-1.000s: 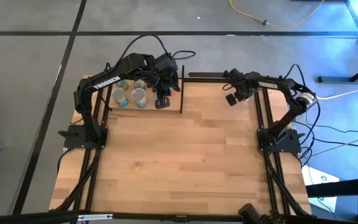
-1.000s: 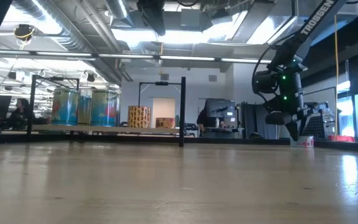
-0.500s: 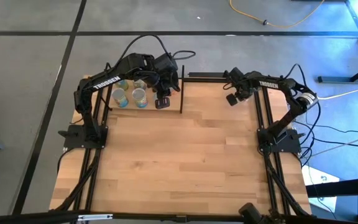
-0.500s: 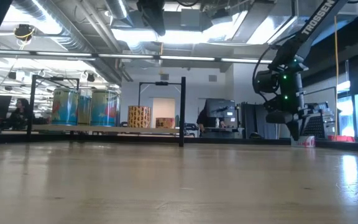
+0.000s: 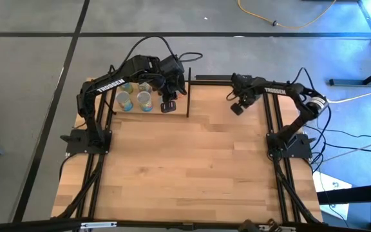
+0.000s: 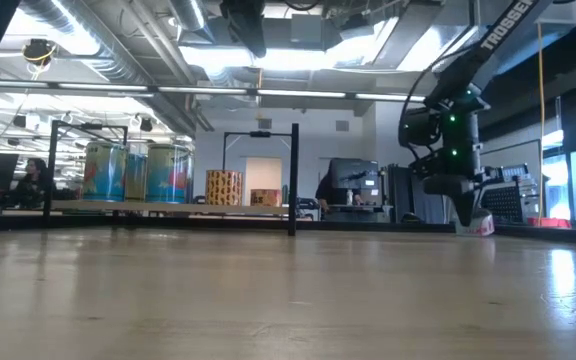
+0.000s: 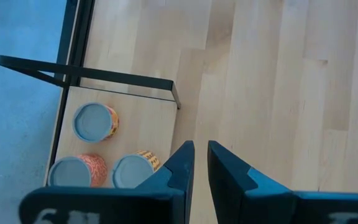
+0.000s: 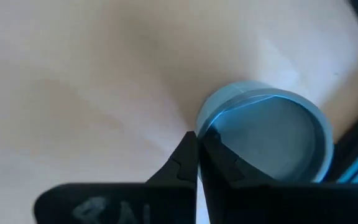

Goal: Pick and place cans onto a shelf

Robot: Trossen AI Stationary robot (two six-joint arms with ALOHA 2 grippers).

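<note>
The shelf [image 5: 172,96] stands at the table's far left, a light board framed by black rods. Several cans [image 5: 145,100] stand upright on it; they also show in the low view [image 6: 168,172] and the left wrist view [image 7: 94,121]. My left gripper [image 5: 168,106] hovers shut and empty above the shelf's right front corner [image 7: 174,99]. My right gripper [image 5: 237,108] is shut near the table's far right. In the right wrist view its tips [image 8: 197,140] show at the rim of a can with a silver-grey top [image 8: 272,137]. The arm hides this can in the high view. My right gripper: its shut fingertips [image 8: 190,142] touch the can's rim [image 8: 207,121]. The can stands upright on the table, its top up, with its rim pinched between the fingers.
The black frame rail [image 5: 267,113] runs along the table's right edge, close to the right gripper and its can. The wide wooden tabletop [image 5: 192,167] lies between the two arm bases. A person sits beyond the table at the far left in the low view [image 6: 33,180].
My right gripper has gone toward the table's left edge and a little toward its near edge, closing.
</note>
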